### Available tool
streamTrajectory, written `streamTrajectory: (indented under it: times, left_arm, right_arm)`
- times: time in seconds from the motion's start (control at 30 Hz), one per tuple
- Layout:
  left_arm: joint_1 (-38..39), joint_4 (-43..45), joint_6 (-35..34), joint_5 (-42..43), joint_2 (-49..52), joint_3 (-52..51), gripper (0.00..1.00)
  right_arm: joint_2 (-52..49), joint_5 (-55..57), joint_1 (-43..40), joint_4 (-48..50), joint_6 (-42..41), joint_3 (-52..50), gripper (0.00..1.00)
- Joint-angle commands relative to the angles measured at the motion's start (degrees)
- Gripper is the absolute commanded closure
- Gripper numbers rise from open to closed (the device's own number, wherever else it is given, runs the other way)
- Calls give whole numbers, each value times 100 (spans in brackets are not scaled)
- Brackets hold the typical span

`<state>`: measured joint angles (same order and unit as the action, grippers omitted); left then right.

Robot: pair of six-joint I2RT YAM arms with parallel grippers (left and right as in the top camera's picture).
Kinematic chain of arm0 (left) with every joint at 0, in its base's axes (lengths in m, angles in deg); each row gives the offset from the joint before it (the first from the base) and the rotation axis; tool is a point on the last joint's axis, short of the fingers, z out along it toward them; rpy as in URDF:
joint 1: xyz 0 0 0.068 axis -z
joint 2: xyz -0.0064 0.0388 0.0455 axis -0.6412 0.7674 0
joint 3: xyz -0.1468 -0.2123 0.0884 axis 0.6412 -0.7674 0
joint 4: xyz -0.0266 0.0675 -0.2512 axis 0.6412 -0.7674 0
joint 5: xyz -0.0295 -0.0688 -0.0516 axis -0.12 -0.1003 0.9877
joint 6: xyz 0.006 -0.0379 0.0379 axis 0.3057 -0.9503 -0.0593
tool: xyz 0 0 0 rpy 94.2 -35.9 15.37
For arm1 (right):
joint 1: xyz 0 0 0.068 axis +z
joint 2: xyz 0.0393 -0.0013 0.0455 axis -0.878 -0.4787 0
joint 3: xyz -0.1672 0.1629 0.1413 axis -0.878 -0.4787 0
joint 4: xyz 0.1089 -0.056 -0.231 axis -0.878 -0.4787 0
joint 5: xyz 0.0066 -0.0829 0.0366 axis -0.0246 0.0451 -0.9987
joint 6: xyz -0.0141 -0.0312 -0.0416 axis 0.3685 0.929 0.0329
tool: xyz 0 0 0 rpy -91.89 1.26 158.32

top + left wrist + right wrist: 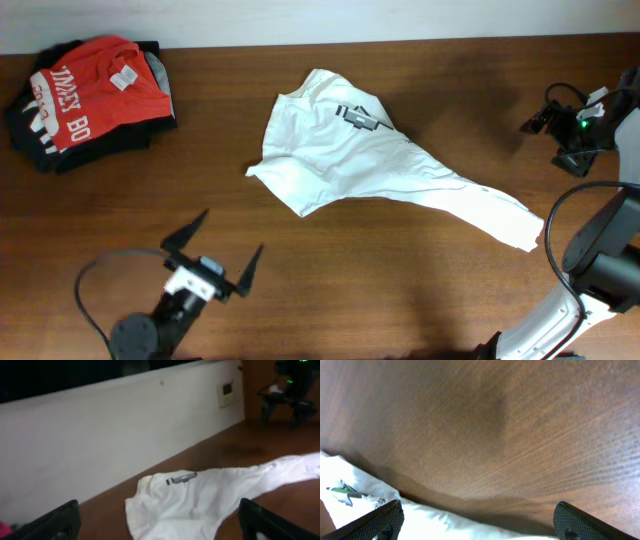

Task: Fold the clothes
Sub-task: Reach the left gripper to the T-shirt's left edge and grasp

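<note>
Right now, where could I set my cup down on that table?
Bare wood lies between the clothes pile and the white shirt, and along the near edge between the left gripper and the shirt's long tail. The right side is crowded: shirt end, right arm.

One white T-shirt with one dark emblem; one red shirt; one dark pile (how many garments are in it cannot be told); two tools, the left tool and the right tool; one desk; one wall plate.
</note>
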<state>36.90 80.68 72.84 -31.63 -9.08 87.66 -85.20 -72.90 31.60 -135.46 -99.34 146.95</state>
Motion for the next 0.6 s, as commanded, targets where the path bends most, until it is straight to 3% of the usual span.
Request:
streamTrajectory:
  times: [0.0,0.13,0.2,0.3,0.37,0.43,0.5,0.57]
  left_arm:
    - [-17,-586,-72,-291,1458,1307,1]
    - [-17,-802,-79,260,2793,2260,1]
    - [-13,-219,-107,1078,3239,2297,1]
    - [-11,-326,-870,835,3713,2522,1]
    - [131,-968,-992,256,4157,2892,1]
    - [660,-2538,-1401,-1731,4728,3740,1]
    - [1349,-3322,-1392,-2787,5233,4435,1]
    - [1880,-3099,-1397,-2352,5530,4599,1]
  right_arm:
    - [212,31,20,4,13,79,1]
    - [212,31,17,4,13,79,1]
    - [212,31,17,2,13,79,1]
    - [212,31,17,4,13,79,1]
    - [212,31,17,4,13,79,1]
    - [212,31,17,2,13,79,1]
    - [212,33,20,2,13,79,1]
    - [212,31,17,2,13,79,1]
